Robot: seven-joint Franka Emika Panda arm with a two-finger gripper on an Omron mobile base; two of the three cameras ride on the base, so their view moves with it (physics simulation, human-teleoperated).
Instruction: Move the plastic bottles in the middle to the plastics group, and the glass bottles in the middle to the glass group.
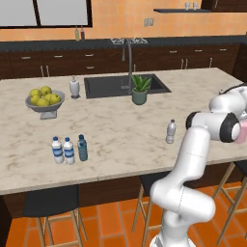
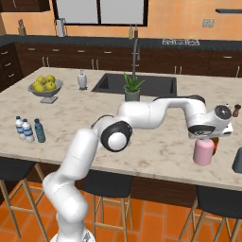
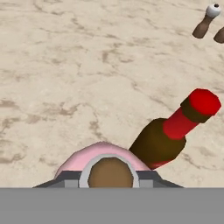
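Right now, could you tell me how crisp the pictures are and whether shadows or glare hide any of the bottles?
Left base view: soft, evenly lit, no glare; the clear bottle stays readable. Right base view: equally soft; the arm partly covers the pink bottle. Hand view: closest; the pink bottle is cropped, the dark red-necked bottle sharp.

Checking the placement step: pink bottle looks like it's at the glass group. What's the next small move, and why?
Probably open the gripper and lift straight up. It is shut on the pink bottle, which seems to stand on the counter right beside the red-necked brown bottle. Contact with the counter isn't certain.
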